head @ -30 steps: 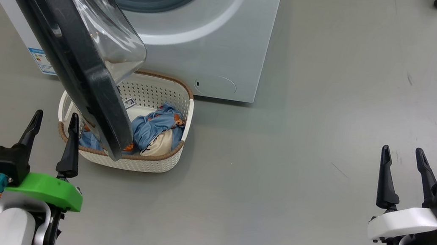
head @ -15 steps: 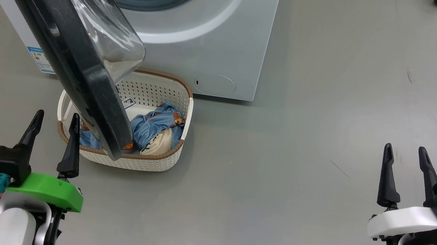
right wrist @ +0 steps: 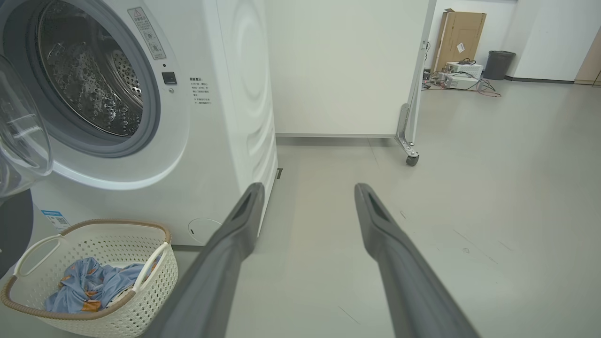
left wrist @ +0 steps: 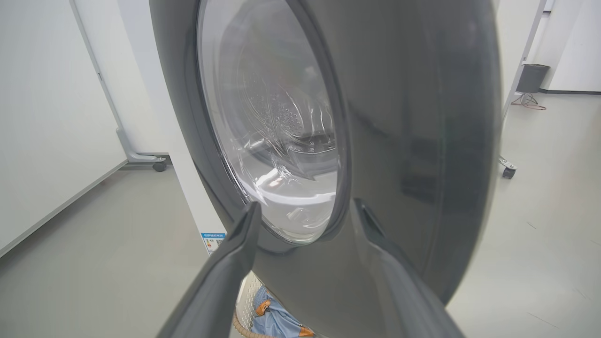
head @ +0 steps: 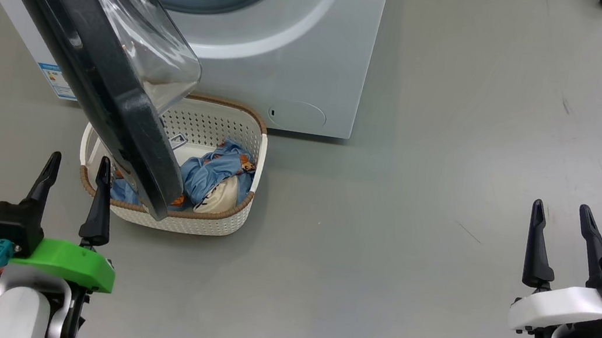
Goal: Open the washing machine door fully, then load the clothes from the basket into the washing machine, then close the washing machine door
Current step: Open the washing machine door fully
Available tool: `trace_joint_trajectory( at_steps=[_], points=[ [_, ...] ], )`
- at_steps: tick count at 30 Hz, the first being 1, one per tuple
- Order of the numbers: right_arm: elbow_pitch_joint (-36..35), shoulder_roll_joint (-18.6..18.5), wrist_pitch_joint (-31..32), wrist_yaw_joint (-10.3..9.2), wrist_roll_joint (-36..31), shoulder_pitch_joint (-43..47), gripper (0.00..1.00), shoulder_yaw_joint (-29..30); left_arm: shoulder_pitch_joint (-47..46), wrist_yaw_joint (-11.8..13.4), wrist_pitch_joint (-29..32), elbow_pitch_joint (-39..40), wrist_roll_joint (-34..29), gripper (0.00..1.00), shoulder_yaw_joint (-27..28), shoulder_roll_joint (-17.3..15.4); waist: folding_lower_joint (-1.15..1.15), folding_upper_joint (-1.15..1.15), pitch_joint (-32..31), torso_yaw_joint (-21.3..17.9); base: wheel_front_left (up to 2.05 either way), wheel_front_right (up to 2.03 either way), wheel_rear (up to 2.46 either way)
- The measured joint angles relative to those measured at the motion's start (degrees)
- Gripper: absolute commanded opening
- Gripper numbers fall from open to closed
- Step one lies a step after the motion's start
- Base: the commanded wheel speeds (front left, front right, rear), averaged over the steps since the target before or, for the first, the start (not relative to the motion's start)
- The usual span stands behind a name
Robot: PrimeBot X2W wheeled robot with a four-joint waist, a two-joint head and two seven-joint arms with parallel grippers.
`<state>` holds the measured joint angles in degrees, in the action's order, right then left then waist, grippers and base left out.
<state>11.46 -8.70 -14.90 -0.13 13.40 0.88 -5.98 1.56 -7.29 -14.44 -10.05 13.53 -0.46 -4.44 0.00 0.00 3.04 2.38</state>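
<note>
**A:** So, what's in the basket (head: 181, 224)?

**B:** The clothes (head: 213, 173): blue bundles, with some cream lining showing. In the head view the basket sits at nine o'clock, just before the washing machine (head: 295, 44) at eleven.

**A:** And the drum (right wrist: 89, 80)?

**B:** Perforated steel shows. The washing machine door (head: 110, 101) hangs open over the basket's left half.

**A:** Grippers?

**B:** Left gripper (head: 80, 158) at eight o'clock, right gripper (head: 561, 205) at four, both spread wide and grasping nothing.

**A:** The room?

**B:** Grey floor (head: 415, 238) and white walls. In the right wrist view, a cardboard box (right wrist: 462, 35) and a dark bin (right wrist: 498, 65) sit at one o'clock.
</note>
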Motion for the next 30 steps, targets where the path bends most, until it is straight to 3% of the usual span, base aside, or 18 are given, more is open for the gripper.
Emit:
trace_joint_trajectory(
  at_steps=[20,21,22,23,24,30],
  points=[
    [0.6,1.4,0.0,1.10,-0.9,0.9,1.00,1.3,0.0,0.0,0.0,-0.2,0.0,1.00,0.2,0.0,0.00,0.00,-1.0,0.0,0.00,0.00,0.00],
    [0.6,1.5,0.0,1.16,-0.9,0.9,1.00,1.3,0.0,0.0,0.0,-0.3,0.0,0.83,0.2,0.0,0.00,0.00,-1.0,0.0,0.00,0.00,0.00],
    [0.7,1.5,0.0,1.24,-0.9,0.9,1.00,1.3,0.0,0.0,0.0,-0.3,0.0,0.49,0.2,0.0,0.00,0.00,-1.1,-0.1,0.00,0.00,0.00],
    [0.9,1.6,0.0,1.26,-0.9,0.9,1.00,1.4,0.0,0.0,0.0,-0.3,0.0,0.37,0.2,0.0,0.00,0.00,-1.1,-0.1,0.00,0.00,0.00],
    [1.0,1.6,0.0,1.27,-0.9,1.0,1.00,1.4,0.0,0.0,0.0,-0.3,0.0,0.01,0.2,0.0,0.00,0.00,-1.1,0.0,0.00,0.00,0.00],
    [1.2,1.7,0.0,1.86,-1.0,1.0,1.00,1.8,0.0,0.0,0.0,-0.3,0.2,0.00,0.1,0.1,0.00,0.00,-1.3,0.1,0.00,0.00,0.00]
  ],
)
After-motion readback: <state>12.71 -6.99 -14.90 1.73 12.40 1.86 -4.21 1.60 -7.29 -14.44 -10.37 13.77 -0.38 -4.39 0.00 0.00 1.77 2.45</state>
